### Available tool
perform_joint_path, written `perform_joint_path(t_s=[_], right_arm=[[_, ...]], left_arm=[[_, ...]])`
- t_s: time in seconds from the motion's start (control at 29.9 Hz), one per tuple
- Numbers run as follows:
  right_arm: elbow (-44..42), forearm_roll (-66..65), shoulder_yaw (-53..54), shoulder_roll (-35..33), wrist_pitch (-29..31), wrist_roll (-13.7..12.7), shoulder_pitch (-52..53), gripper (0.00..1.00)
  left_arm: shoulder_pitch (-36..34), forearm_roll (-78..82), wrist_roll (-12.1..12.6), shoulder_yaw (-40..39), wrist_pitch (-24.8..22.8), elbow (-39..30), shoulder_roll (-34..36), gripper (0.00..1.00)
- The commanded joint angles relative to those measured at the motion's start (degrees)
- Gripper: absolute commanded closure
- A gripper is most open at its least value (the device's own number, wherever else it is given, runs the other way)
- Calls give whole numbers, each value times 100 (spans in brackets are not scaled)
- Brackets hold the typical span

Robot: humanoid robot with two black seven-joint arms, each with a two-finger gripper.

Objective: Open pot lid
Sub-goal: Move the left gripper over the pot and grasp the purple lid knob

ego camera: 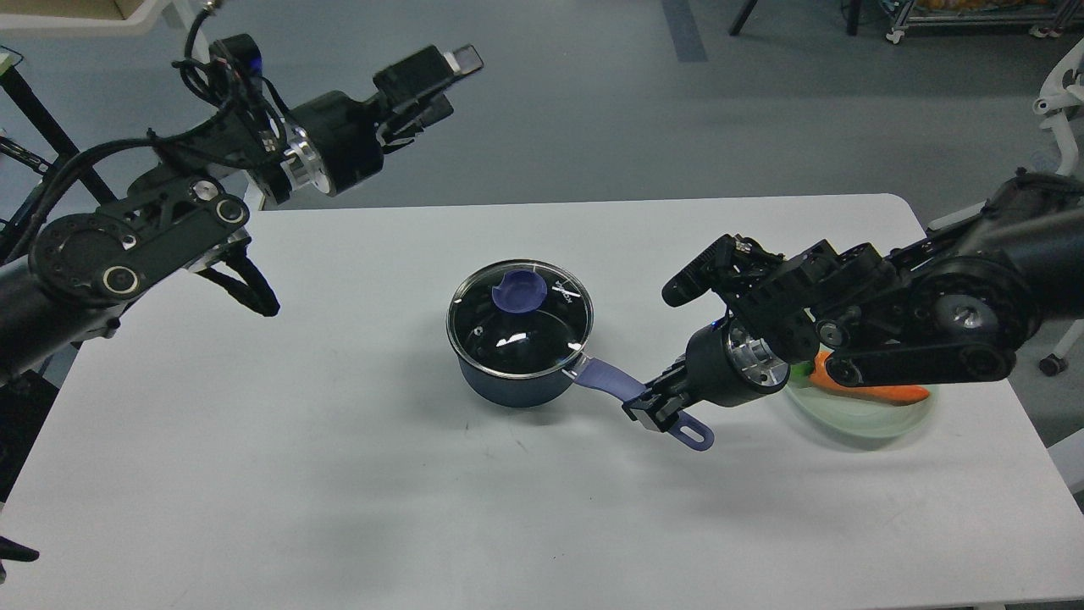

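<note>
A dark blue pot [517,381] stands mid-table with a glass lid [521,318] resting on it. The lid has a purple knob [519,294] near its far side. The pot's purple handle [637,398] points to the lower right. My right gripper [650,409] is shut on the handle, near its outer end. My left gripper [440,72] is raised high above the table's far edge, up and left of the pot, well apart from the lid. Its fingers [461,61] are wide open and hold nothing.
A pale green bowl [864,415] with an orange carrot [864,390] sits at the right, partly behind my right arm. The white table [339,474] has bare room left of and in front of the pot. A white chair [1059,102] stands off the right edge.
</note>
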Motion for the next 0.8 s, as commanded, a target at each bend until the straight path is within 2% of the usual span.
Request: perform_joint_path(t_s=[0.0,0.2,0.4,0.77], right_arm=[[-42,0,13,9,-1,1,3,85],[-77,0,22,9,-1,1,3,85],[-147,9,57,9,8,10,3,85],[-156,9,137,62,26,10,-49,85]], left_arm=[[-16,1670,3,168,146,-341,-59,1],[-69,2990,11,888,681,-315,-129,1],[-245,3475,12,1952,1437,107,-560,1],[-228,3502,-6,2445,1816,783,-876,1]])
